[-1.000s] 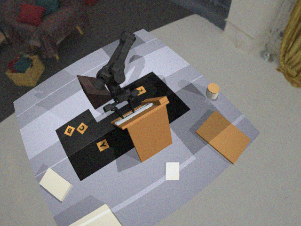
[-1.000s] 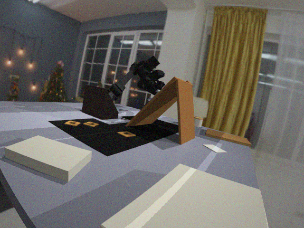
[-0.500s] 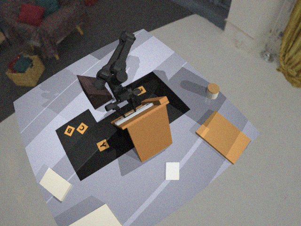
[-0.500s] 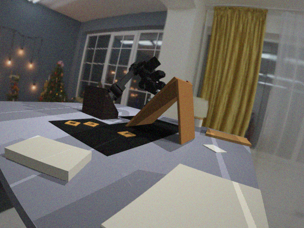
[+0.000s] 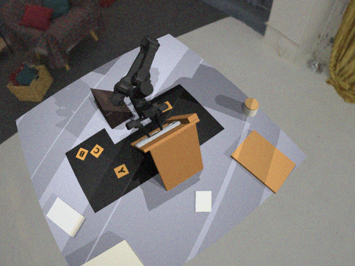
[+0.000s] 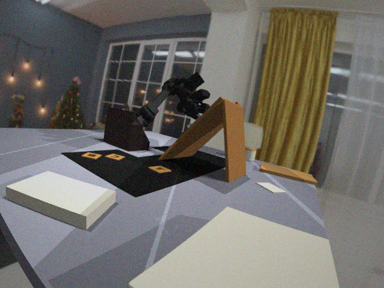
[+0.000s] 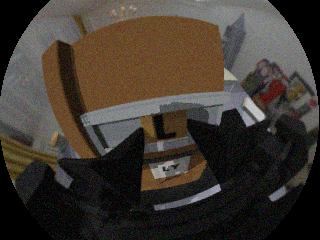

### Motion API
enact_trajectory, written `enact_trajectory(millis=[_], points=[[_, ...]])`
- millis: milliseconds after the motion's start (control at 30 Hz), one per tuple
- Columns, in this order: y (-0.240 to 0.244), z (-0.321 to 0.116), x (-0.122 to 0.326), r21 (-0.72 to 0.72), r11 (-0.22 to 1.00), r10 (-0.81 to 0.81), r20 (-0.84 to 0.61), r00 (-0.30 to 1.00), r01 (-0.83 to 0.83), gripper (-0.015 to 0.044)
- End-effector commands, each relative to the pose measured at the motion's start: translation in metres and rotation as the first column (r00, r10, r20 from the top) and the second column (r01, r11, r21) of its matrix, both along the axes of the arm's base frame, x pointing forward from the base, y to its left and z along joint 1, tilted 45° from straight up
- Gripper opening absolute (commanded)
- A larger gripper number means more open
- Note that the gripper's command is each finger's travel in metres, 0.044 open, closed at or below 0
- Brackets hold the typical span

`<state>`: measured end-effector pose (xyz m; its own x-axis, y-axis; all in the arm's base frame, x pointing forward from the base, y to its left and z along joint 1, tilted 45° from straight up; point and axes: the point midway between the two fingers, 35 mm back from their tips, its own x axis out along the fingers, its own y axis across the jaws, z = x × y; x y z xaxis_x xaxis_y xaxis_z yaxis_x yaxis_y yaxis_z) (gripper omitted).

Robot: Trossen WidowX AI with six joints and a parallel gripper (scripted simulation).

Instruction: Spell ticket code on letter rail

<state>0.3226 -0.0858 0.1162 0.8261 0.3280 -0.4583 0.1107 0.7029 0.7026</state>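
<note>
My gripper (image 5: pixel 155 132) (image 7: pixel 166 126) is shut on the L tile (image 7: pixel 173 120), one finger on each side of it. The tile is at the pale rail (image 5: pixel 141 142) (image 7: pixel 130 108), upright in the wrist view; whether it is fully seated is unclear. The orange board (image 5: pixel 177 160) (image 6: pixel 234 139) (image 7: pixel 150 60) leans, with a raised block at one end. Below the rail, the white ticket (image 7: pixel 183 172) is partly hidden; "LY" is legible. Tiles B (image 5: pixel 81 153) (image 6: pixel 92 155), C (image 5: pixel 96 151) (image 6: pixel 114 156) and Y (image 5: pixel 121 170) (image 6: pixel 159 168) lie flat. Another tile (image 5: pixel 169 106) is mostly hidden by the gripper.
A black mat (image 5: pixel 94 185) (image 6: pixel 133 182) lies under the tiles. A dark block (image 5: pixel 114 111) (image 6: pixel 122 130) stands by the arm. A round-topped cylinder (image 5: pixel 250 107), an orange slab (image 5: pixel 263 160), a white card (image 5: pixel 203 201) and a pale block (image 5: pixel 64 216) (image 6: pixel 59 195) stand or lie around.
</note>
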Motion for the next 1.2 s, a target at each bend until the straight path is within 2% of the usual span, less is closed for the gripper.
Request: enact_trajectory(millis=[0,1167], points=[[0.002,0.005,0.0,-0.003,1.0,-0.005,0.004,1.0,0.005,0.0],[0.02,0.024,0.003,-0.002,1.0,-0.005,0.004,1.0,0.005,0.0]])
